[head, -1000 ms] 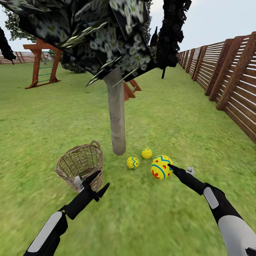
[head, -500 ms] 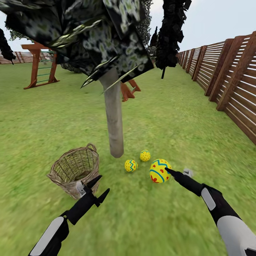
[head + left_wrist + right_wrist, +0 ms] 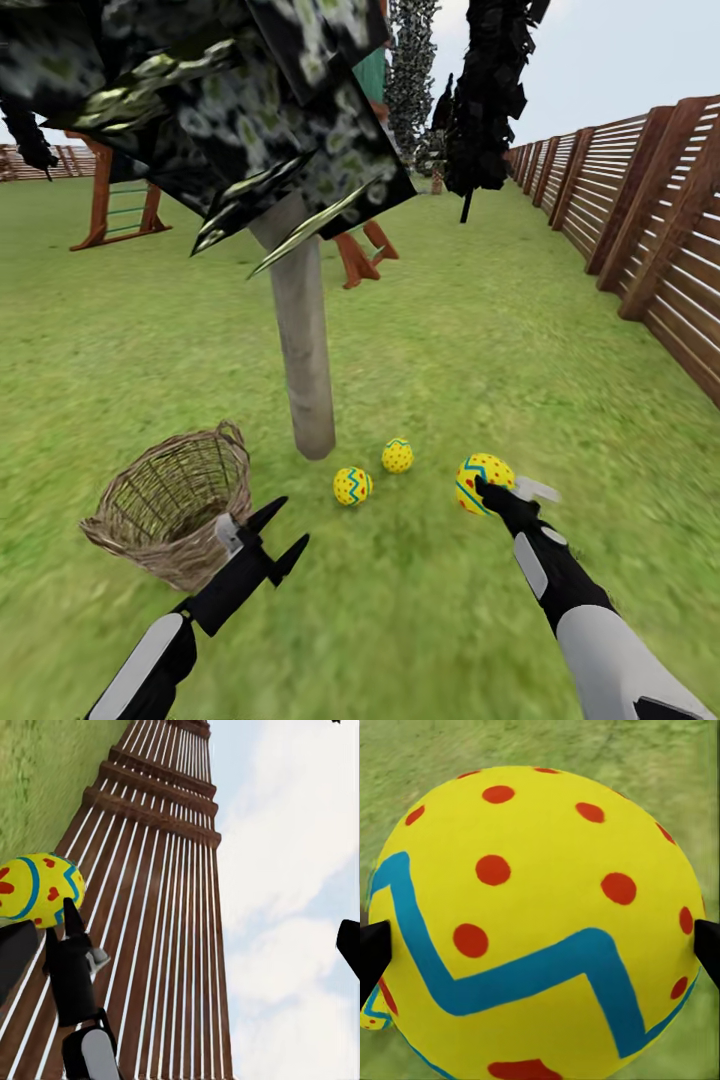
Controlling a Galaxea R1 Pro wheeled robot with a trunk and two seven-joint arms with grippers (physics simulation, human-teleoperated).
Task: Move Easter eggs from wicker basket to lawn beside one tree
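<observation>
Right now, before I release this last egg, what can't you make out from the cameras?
- Wicker basket floor: head view, hidden by its near wall and the left gripper.
- Whether the held egg touches the lawn: right gripper covers its underside.
- Ground beneath it: right wrist view, the egg blocks it.

No legible text, labels, brand marks, numbers or signs observed in head or wrist views. Only markings present are decorative: blue zigzag bands and red dots on the yellow eggs, e.g. the held egg [image 3: 484, 482] [image 3: 540, 922], and these carry no characters. Surfaces of wicker basket [image 3: 170, 510], tree trunk [image 3: 305, 350] and slatted fence [image 3: 650, 230] show no inscriptions.
</observation>
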